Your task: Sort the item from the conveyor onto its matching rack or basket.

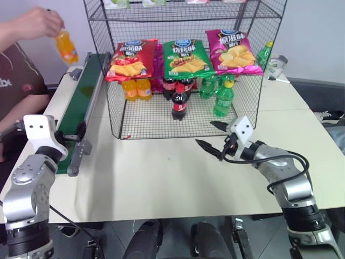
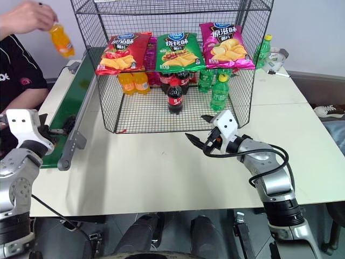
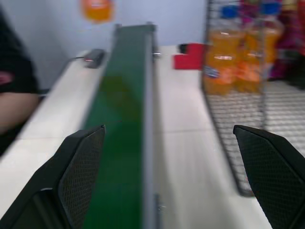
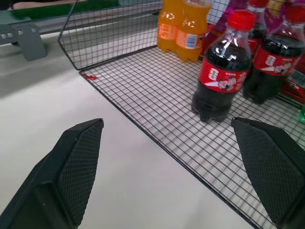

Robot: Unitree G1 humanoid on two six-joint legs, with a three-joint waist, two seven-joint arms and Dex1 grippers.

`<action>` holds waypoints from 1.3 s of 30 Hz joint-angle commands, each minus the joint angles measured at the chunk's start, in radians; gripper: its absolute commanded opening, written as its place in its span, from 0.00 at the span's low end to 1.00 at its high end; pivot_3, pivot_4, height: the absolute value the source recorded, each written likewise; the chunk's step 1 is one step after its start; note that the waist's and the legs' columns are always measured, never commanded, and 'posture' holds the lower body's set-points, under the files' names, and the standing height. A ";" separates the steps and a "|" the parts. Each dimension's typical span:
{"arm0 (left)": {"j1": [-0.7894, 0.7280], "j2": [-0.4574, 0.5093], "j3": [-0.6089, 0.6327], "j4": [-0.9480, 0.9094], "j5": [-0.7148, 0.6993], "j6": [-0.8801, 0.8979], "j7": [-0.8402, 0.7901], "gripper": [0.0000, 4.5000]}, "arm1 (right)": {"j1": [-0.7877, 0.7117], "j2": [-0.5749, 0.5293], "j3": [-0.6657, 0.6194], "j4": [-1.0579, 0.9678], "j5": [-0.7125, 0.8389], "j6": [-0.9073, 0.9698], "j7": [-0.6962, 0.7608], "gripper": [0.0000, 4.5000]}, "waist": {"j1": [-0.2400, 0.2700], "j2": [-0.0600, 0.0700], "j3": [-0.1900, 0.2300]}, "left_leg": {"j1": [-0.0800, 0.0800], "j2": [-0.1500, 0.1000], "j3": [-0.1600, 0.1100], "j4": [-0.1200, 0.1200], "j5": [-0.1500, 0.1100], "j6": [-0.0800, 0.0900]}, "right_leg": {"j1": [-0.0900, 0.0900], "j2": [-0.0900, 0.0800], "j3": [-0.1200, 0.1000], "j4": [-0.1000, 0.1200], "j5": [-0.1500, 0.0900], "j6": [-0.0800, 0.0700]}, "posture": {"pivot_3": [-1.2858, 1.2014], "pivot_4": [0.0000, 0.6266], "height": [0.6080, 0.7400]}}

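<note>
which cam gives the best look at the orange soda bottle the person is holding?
Left eye view: the orange soda bottle hangs whole from the person's hand above the far end of the conveyor. Right eye view shows the same. Left wrist view catches just its blurred lower part beyond the belt. Right wrist view faces the rack instead.
</note>
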 commanded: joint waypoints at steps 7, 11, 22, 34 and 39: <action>-0.009 -0.019 0.068 0.011 0.032 -0.055 0.078 1.00 | -0.025 0.040 0.018 -0.019 -0.009 -0.023 -0.002 1.00 | 0.000 0.000 0.000 | 0.000 0.000 0.000 0.000 0.000 0.000 | 0.000 0.000 0.000 0.000 0.000 0.000 | 0.52 0.24 1.00; -0.006 -0.058 0.092 0.010 0.017 -0.058 0.117 1.00 | -0.023 0.055 0.026 -0.022 -0.014 -0.025 -0.005 1.00 | 0.000 0.000 0.000 | 0.000 0.000 0.000 0.000 0.000 0.000 | 0.000 0.000 0.000 0.000 0.000 0.000 | 0.52 0.24 1.00; -0.010 -0.064 0.071 0.033 0.030 -0.086 0.093 1.00 | -0.029 0.080 0.024 -0.001 -0.032 -0.051 -0.017 1.00 | 0.000 0.000 0.000 | 0.000 0.000 0.000 0.000 0.000 0.000 | 0.000 0.000 0.000 0.000 0.000 0.000 | 0.52 0.24 1.00; 0.000 -0.064 0.050 0.074 0.077 -0.127 0.078 1.00 | -0.035 0.089 0.028 0.007 -0.036 -0.060 -0.022 1.00 | -0.001 0.000 0.000 | 0.000 0.000 0.000 0.000 0.000 0.000 | -0.001 0.000 0.000 0.000 0.000 0.000 | 0.52 0.24 1.00; 0.015 -0.074 0.083 0.062 0.009 -0.123 0.028 1.00 | -0.043 0.092 0.031 0.016 -0.039 -0.061 -0.022 1.00 | -0.002 0.000 0.000 | 0.000 0.000 0.000 0.000 0.000 0.000 | -0.001 0.000 0.000 0.000 0.000 0.000 | 0.52 0.24 1.00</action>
